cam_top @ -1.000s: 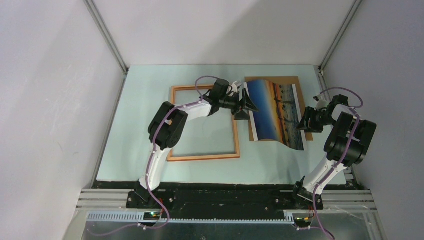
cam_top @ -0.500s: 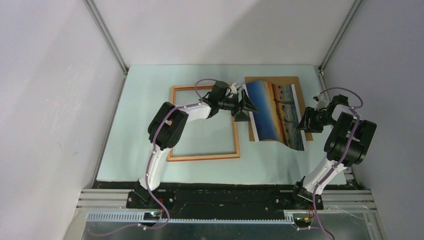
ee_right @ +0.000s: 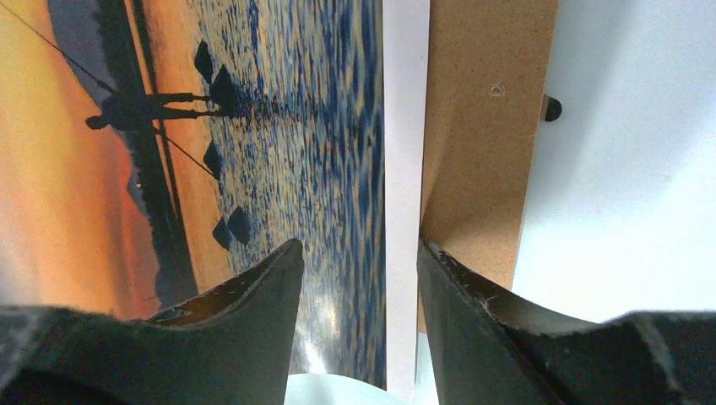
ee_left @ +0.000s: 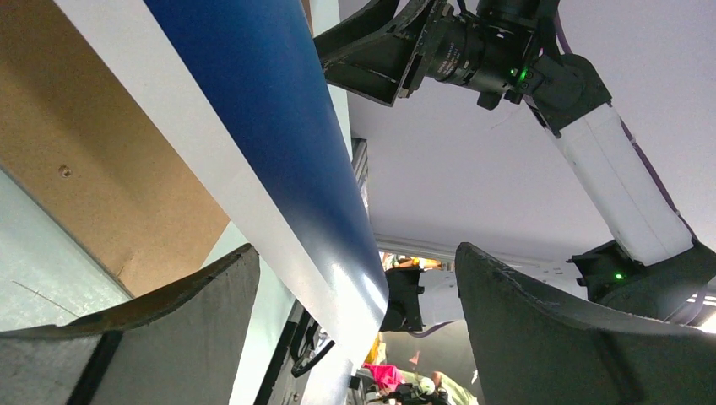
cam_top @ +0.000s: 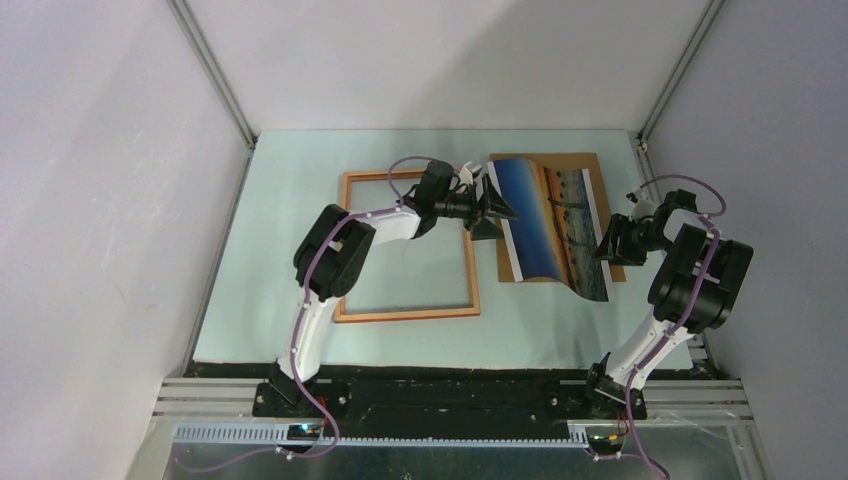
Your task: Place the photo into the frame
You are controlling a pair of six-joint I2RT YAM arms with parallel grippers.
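The photo (cam_top: 552, 222), a sunset print with a white border, lies bowed upward over a brown backing board (cam_top: 585, 163). The frame (cam_top: 405, 314) lies flat to its left. My left gripper (cam_top: 497, 208) is open at the photo's raised left edge. In the left wrist view that gripper (ee_left: 355, 253) has the blue edge of the photo (ee_left: 279, 143) passing between its wide-apart jaws, touching neither. My right gripper (cam_top: 607, 245) is at the photo's right edge. In the right wrist view it (ee_right: 359, 253) is open with a narrow gap over the photo's water and white border (ee_right: 404, 169).
The backing board shows under the photo in the left wrist view (ee_left: 84, 169) and in the right wrist view (ee_right: 481, 126). Grey walls enclose the pale table (cam_top: 290, 220) on three sides. The right arm (ee_left: 507, 59) shows above the photo in the left wrist view.
My left gripper has risen slightly at the photo's left edge. The photo's left edge has drawn a little to the right. The right arm has not moved.
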